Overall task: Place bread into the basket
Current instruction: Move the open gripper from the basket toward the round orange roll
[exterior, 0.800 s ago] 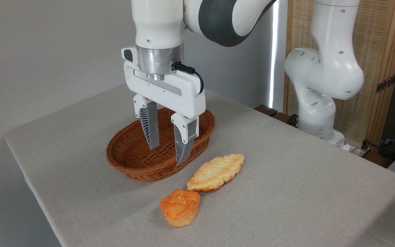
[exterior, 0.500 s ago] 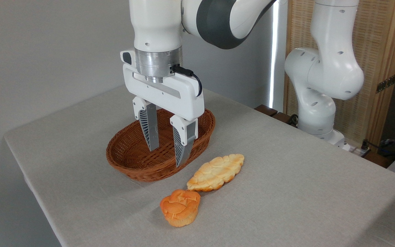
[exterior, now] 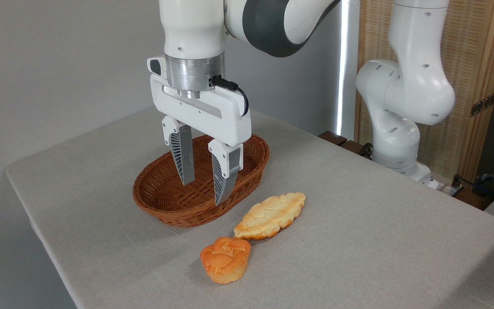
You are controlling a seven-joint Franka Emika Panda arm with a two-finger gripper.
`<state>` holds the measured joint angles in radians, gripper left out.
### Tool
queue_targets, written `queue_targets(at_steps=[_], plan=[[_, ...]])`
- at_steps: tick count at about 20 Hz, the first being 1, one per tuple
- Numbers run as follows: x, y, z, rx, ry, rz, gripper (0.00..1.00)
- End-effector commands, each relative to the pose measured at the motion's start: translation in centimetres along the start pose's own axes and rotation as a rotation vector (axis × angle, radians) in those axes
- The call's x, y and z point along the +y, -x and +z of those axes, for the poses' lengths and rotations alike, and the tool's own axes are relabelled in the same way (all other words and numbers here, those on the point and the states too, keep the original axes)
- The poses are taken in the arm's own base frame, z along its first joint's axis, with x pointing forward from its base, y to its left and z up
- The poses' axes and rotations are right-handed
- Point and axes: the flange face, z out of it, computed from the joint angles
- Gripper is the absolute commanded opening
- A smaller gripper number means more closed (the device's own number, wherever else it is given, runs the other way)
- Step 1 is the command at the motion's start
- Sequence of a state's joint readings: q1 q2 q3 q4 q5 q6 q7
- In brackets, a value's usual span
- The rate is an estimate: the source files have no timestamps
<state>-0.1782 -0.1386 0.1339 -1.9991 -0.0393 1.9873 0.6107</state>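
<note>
Hanging above the basket (exterior: 174, 210), the gripper (exterior: 203, 192) points straight down with its two fingers (exterior: 182, 159) spread apart and nothing between them — the tips sit in front of the basket's hollow in this view, with no bread inside it. The basket rests on the grey cloth-covered table (exterior: 358, 240), toward the back left. The bread (exterior: 225, 259), a small orange-brown bun with a cracked top, lies on the cloth near the front edge, apart from the basket and well clear of the gripper. Just behind it, a longer pale golden loaf (exterior: 270, 216) lies slantwise — its lower end touches or nearly touches the bun.
</note>
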Motion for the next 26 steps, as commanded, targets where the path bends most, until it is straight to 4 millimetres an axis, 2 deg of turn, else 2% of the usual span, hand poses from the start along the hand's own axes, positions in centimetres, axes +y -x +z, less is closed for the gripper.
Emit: queue_targets(at_steps=[1, 13, 17, 22, 26], plan=[[0.0, -0.1, -0.5, 0.007, 0.007, -0.013, 1.00], [-1.0, 0.3, -0.2, 0.011, -0.015, -0.028, 1.00], [-1.2, 0.8, 2.2, 0.026, -0.030, -0.030, 1.00], [-3.7, 1.7, 4.6, 0.057, -0.067, -0.067, 1.00], [-4.5, 2.9, 6.3, -0.010, -0.111, -0.020, 1.00]])
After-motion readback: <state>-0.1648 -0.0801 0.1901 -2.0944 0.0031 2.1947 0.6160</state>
